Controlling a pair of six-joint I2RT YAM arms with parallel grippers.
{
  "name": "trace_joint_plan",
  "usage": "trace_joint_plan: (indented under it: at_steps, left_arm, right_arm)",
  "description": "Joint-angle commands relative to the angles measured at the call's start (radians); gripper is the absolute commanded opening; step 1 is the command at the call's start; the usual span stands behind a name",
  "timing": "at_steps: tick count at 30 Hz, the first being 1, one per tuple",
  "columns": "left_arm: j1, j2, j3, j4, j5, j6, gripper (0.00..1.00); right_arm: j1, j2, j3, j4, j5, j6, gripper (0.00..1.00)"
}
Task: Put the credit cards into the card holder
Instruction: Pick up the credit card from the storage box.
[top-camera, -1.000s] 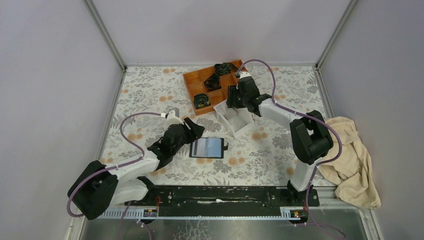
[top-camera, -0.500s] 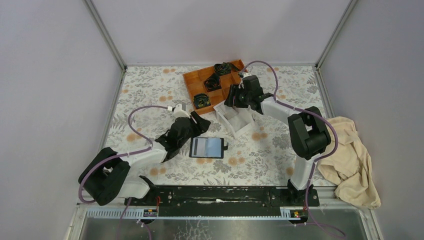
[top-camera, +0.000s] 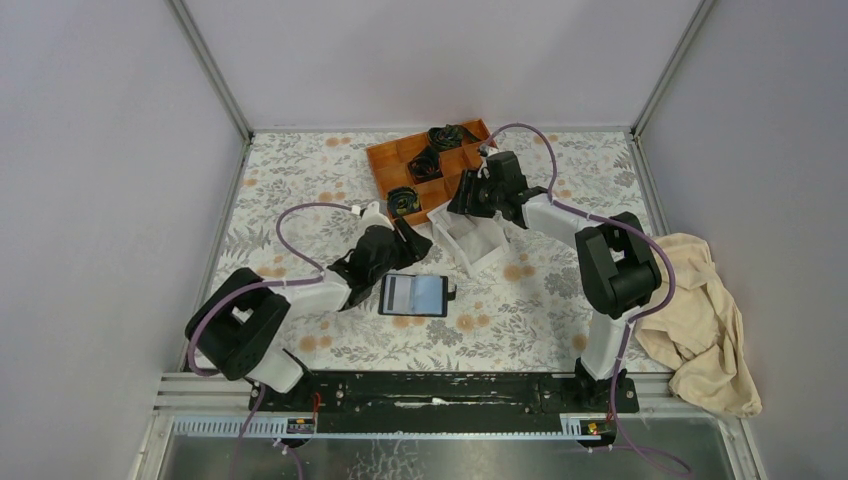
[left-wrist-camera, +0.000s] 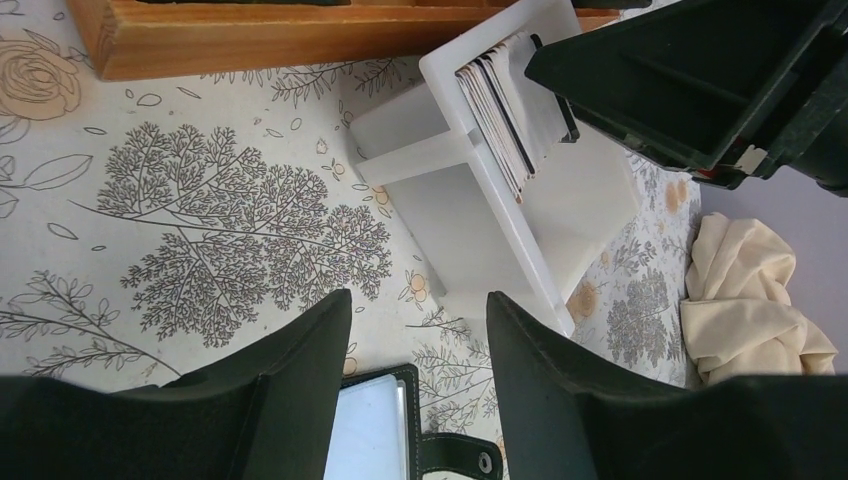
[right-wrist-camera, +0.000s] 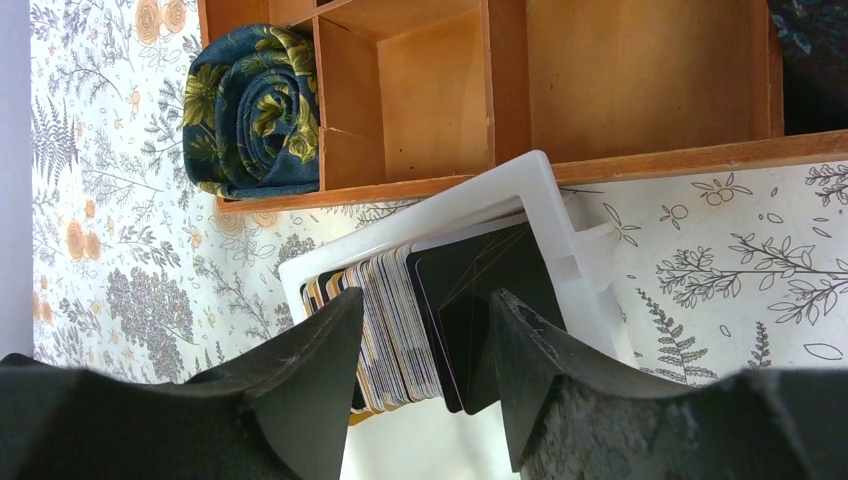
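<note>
The credit cards stand on edge as a stack in a white open-top box; their edges are pale, gold and black. The stack also shows in the left wrist view. My right gripper is open just above the box, one finger on each side of the stack; it holds nothing. It also shows in the top view. The black card holder lies open on the table, bluish pockets up, snap strap to the right. My left gripper is open and empty over the holder's far edge, near the box.
An orange wooden compartment tray with dark rolled fabrics stands just behind the white box. A beige cloth lies off the table's right edge. Walls close off the left, right and back.
My left arm has swung forward and right, its gripper going from beside the card holder toward the white box. My right gripper has shifted slightly over the box.
</note>
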Motion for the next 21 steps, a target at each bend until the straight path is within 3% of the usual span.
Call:
trace_joint_plan:
  at_steps: [1, 9, 21]
  left_arm:
    - [0.007, 0.04, 0.054, 0.08, 0.035, 0.003, 0.59]
    - [0.007, 0.08, 0.081, 0.073, 0.049, 0.002, 0.58]
    - [0.007, 0.141, 0.108, 0.077, 0.067, 0.0, 0.56]
  right_arm:
    - [-0.005, -0.035, -0.006, 0.032, -0.033, 0.017, 0.55]
    - [-0.006, -0.075, -0.017, 0.033, -0.052, 0.031, 0.48]
    - [-0.006, -0.103, -0.032, 0.038, -0.074, 0.045, 0.47]
